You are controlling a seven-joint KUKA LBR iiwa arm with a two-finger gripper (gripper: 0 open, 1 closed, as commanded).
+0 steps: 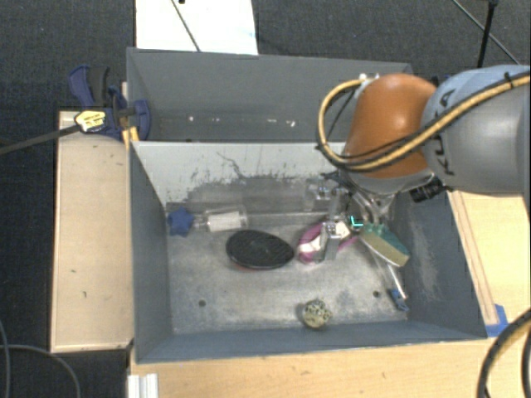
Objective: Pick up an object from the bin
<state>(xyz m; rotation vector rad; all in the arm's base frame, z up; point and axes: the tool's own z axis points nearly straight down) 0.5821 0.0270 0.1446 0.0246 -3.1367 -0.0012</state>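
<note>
My gripper [333, 232] hangs low in the right half of the bin, under the orange wrist cover. Right at its tip, on the left side, lies a small purple and white thing [310, 244]; whether it is gripped I cannot tell. Just right of the gripper lies a green and tan brush-like tool [384, 244] with a thin blue handle [397, 293] pointing toward the front right corner. A black oval disc with a red underside [260, 249] rests on the floor left of the purple thing.
A clear tube with a blue cap [206, 220] lies along the back wall at the left. A small speckled ball [315, 313] sits near the front wall. The arm comes in over the bin's right rim.
</note>
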